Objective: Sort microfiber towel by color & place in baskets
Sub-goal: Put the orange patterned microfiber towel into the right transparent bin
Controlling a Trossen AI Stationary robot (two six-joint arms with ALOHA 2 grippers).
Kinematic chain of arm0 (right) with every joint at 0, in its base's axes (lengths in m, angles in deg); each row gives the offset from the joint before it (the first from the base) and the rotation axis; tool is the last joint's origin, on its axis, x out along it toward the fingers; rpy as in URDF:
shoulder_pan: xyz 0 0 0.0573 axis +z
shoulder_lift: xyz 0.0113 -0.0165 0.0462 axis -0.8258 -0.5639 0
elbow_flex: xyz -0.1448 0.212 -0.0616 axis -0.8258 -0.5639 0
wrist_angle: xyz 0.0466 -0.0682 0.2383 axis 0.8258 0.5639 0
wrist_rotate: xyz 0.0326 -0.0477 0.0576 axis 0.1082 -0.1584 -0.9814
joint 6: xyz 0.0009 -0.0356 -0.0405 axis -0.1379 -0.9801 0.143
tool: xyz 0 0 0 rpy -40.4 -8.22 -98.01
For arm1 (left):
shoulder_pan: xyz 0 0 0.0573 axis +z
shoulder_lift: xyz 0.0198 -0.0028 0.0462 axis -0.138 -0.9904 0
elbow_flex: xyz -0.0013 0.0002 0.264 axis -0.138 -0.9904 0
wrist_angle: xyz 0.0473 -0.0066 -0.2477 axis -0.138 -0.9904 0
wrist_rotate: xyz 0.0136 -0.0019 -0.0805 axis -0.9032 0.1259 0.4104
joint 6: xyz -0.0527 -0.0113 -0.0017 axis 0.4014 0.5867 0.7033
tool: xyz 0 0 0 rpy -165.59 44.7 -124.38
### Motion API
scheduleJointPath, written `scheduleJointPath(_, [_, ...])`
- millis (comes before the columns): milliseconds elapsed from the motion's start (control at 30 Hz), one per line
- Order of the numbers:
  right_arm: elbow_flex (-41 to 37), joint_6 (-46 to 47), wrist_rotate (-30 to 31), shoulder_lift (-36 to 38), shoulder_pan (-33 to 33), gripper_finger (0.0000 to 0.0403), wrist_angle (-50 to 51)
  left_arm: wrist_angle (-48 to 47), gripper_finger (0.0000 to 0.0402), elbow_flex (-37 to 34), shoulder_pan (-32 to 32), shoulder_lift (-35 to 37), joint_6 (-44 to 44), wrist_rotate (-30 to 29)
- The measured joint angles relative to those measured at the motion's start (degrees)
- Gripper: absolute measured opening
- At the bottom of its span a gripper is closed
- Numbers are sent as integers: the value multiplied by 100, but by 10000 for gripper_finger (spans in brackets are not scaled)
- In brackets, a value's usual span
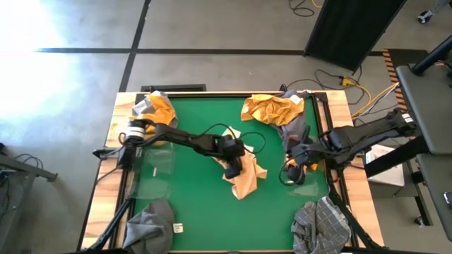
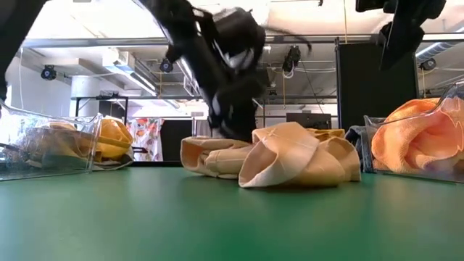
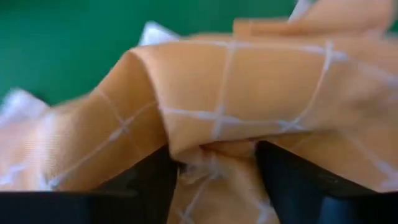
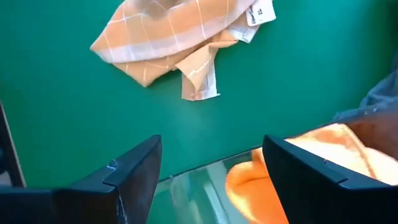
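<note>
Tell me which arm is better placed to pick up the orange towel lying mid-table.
Left. The left gripper is already down on the orange towel, cloth bunched between its fingers. The right gripper hovers open over its basket.

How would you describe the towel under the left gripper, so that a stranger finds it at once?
Start at the green table and look at its middle, where the left gripper reaches down. The pale orange towel with thin white checks lies crumpled there. It alone lies loose mid-table; the other cloths sit at the corners.

left arm: reaching from the desk's left edge toward the middle, left gripper [image 1: 233, 168] pointing down, jaws parted | right arm: reaching in from the right side, right gripper [image 1: 293, 167] held high, jaws parted
</note>
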Motion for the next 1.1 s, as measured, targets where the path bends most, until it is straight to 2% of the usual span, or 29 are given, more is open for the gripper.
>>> scheduleJointPath(133, [193, -142, -81, 2, 177, 278, -18, -34, 239, 187, 0, -465, 310, 11])
scheduleJointPath(233, [354, -288, -73, -35, 263, 289, -23, -67, 214, 338, -29, -705, 407, 51])
scheduleJointPath(300, [384, -411, 115, -55, 328, 297, -50, -78, 172, 406, -66, -769, 407, 71])
scheduleJointPath(433, [340, -1158, 710, -201, 525, 306, -313, -144, 43, 383, -96, -633, 378, 158])
scheduleJointPath(467, [327, -1401, 844, -270, 585, 307, -440, -239, 24, 372, -94, -535, 344, 150])
scheduleJointPath(567, [327, -1996, 1240, -520, 713, 311, -1047, -700, 19, 312, -93, -142, 206, 154])
scheduleJointPath(733, [590, -2256, 1769, -1008, 733, 323, -1411, -1091, 7, 316, -92, 1003, -177, 146])
scheduleJointPath(967, [1646, -1660, 1790, -1804, 436, 351, -1579, -1264, 6, 304, -87, 2408, -364, 158])
scheduleJointPath(1100, [2554, -1846, 1715, -2156, 123, 358, -1777, -1175, 5, 317, -87, 2945, -366, 429])
